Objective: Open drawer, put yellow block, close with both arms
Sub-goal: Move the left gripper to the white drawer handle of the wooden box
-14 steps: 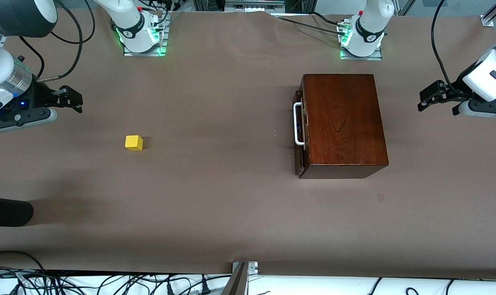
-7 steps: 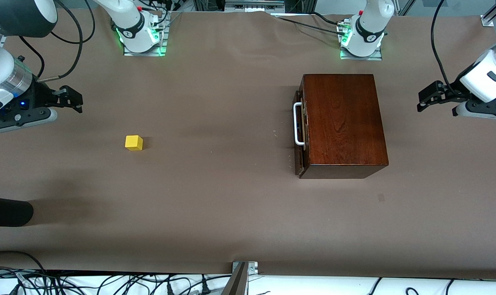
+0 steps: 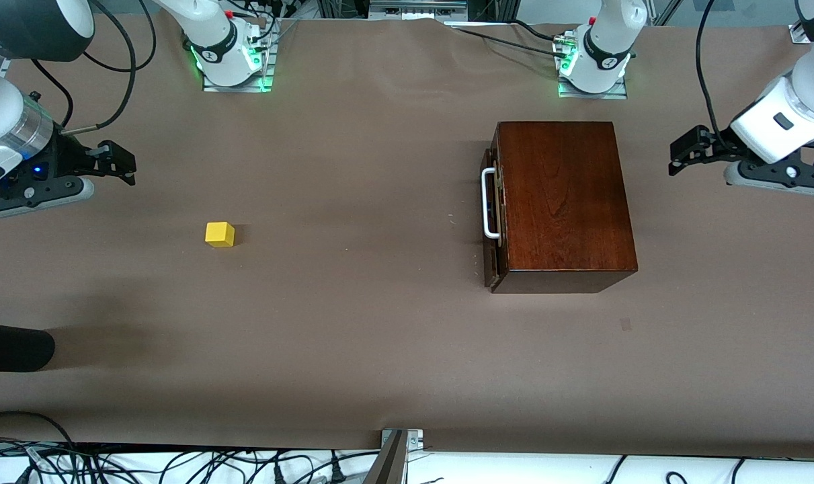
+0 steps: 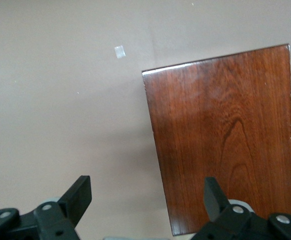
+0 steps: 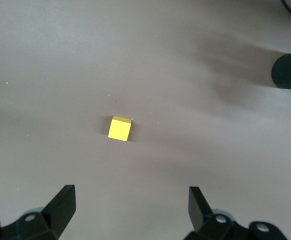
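Drawer closed in mahogany box, toward left arm's end of bench. Yellow block on bench toward right arm's end. Left gripper over bench beside box, jaws released. Right gripper over bench near block, jaws released.

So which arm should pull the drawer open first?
Probably the left. Its open claw hangs over the table beside the wooden box, whose drawer looks shut. The right claw, also open, waits by the yellow block.
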`<state>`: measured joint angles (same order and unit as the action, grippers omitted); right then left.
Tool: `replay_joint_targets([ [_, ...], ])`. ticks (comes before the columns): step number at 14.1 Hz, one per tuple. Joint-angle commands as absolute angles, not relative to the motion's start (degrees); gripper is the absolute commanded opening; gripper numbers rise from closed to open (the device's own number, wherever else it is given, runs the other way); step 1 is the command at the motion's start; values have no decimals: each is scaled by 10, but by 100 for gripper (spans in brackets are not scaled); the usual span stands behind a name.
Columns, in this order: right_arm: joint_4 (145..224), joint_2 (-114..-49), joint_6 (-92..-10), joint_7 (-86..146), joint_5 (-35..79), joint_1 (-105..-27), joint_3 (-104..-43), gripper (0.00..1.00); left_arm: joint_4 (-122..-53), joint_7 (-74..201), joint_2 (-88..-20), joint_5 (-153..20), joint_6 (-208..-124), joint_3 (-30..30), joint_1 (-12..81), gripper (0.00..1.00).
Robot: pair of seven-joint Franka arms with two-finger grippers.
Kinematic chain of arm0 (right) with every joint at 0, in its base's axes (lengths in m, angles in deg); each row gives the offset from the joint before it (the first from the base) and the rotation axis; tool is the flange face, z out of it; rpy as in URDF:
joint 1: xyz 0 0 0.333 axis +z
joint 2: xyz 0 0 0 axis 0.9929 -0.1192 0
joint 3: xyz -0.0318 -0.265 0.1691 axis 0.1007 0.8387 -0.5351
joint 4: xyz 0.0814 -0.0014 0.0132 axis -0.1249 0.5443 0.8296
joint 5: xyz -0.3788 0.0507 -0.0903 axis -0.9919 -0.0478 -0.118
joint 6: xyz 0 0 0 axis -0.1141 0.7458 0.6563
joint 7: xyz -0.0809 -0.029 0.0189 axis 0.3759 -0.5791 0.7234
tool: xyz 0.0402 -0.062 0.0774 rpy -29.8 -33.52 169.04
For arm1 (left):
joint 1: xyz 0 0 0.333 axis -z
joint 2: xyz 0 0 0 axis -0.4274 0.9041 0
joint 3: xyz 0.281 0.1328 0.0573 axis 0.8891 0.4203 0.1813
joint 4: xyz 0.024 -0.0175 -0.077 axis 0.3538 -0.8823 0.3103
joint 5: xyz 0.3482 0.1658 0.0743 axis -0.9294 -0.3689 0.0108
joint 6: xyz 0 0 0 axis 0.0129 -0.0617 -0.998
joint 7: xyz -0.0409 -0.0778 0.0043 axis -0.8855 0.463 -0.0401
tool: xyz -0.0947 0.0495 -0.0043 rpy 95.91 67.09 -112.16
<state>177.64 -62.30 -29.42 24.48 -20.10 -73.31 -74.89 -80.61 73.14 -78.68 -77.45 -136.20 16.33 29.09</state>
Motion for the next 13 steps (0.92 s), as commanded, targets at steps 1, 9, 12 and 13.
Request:
replay_joint_targets([
  [1,1759,-628,-283,247,-205,-734,-752,100,-776,728,-774,-783,-1320,142,292,100],
  [9,1759,-629,-281,244,-207,-729,-754,100,-779,528,-698,-786,-1344,-45,293,100],
  [12,1759,-629,-280,245,-206,-729,-754,100,-783,411,-659,-793,-1411,-70,341,100],
  [13,1759,-629,-280,244,-205,-730,-754,100,-784,377,-647,-807,-1421,-70,364,100],
])
